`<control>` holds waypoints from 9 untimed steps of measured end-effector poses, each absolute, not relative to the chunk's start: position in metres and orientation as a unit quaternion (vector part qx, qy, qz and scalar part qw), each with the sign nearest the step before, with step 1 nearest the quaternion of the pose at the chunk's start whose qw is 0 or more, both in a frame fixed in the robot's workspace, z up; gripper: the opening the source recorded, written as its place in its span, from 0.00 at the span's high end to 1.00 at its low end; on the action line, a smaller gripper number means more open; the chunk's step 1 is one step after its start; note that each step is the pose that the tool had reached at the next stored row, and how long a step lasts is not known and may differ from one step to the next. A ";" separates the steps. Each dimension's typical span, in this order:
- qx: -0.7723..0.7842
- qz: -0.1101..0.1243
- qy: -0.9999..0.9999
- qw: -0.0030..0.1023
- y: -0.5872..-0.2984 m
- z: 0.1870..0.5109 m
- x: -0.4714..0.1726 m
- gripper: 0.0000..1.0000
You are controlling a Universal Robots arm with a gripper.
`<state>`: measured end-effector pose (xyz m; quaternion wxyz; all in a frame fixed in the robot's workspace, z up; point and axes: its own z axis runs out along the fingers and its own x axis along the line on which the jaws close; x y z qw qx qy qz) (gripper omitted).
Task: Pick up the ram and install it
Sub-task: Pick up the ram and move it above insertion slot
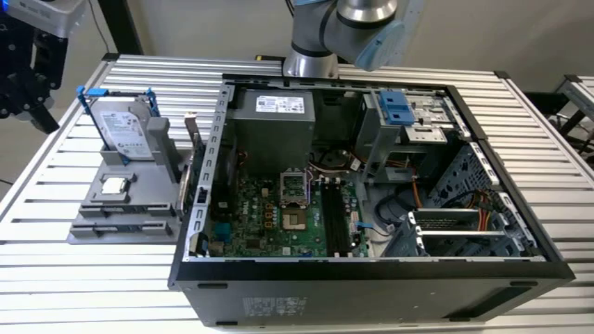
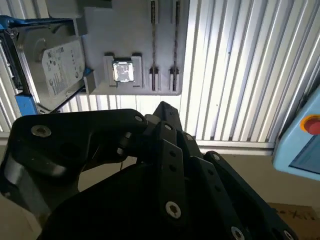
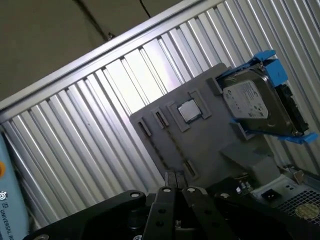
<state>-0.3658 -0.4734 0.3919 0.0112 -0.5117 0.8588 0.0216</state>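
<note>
One black, jointed claw (image 3: 176, 176) hangs closed near the ribbed metal table (image 3: 95, 125).

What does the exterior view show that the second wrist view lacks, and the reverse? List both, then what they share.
Exterior view, not the second wrist view: the open computer case, its motherboard, and the arm beyond it.
Second wrist view, not the exterior view: a pale blue box with a red button, past the table's edge.
Both: the gripper, the hard drive with blue rails standing in the grey holder, the processor chip lying on that holder, and the slatted table.
</note>
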 end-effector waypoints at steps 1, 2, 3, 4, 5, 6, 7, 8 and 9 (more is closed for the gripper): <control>-0.519 0.021 0.854 0.011 -0.473 0.392 -0.366 1.00; -0.527 0.021 0.850 0.012 -0.473 0.392 -0.366 1.00; -0.534 0.021 0.845 0.012 -0.473 0.392 -0.366 1.00; -0.542 0.021 0.840 0.012 -0.473 0.392 -0.366 1.00; -0.550 0.020 0.835 0.013 -0.473 0.392 -0.366 1.00; -0.558 0.020 0.830 0.013 -0.473 0.392 -0.366 1.00; -0.565 0.020 0.825 0.013 -0.473 0.392 -0.366 1.00; -0.572 0.020 0.820 0.014 -0.473 0.392 -0.366 1.00; -0.580 0.020 0.814 0.014 -0.473 0.392 -0.366 1.00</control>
